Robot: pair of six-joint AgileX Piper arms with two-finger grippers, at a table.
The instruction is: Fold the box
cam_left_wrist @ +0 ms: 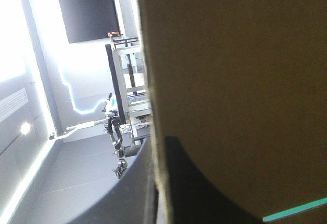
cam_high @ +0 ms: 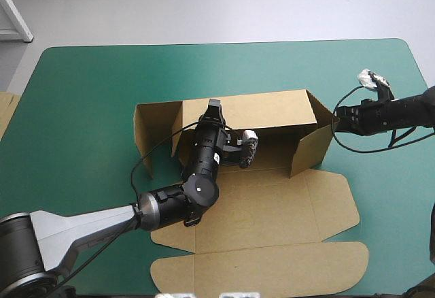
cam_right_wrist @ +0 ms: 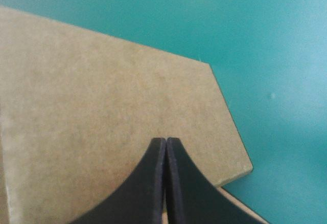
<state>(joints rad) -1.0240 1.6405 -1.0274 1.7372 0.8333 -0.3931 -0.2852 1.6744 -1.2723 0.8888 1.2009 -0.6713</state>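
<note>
The brown box [cam_high: 272,206] lies open in the middle of the teal-green cover, its back wall [cam_high: 265,111] and right side wall [cam_high: 312,147] raised and its lid panels flat toward the front edge. My left gripper [cam_high: 215,105] reaches over the back wall's top edge. In the left wrist view the board [cam_left_wrist: 240,81] runs edge-on between my black fingers [cam_left_wrist: 204,183], so this gripper [cam_left_wrist: 159,147] is shut on it. My right gripper [cam_high: 336,118] is shut, its tip at the outer face of the right side wall [cam_right_wrist: 102,91], with nothing between the fingers [cam_right_wrist: 166,141].
A side flap [cam_high: 145,135] stands out at the box's left end. More brown board [cam_high: 5,111] shows at the table's left edge. Bare teal-green cover [cam_high: 88,87] lies behind and to the left of the box.
</note>
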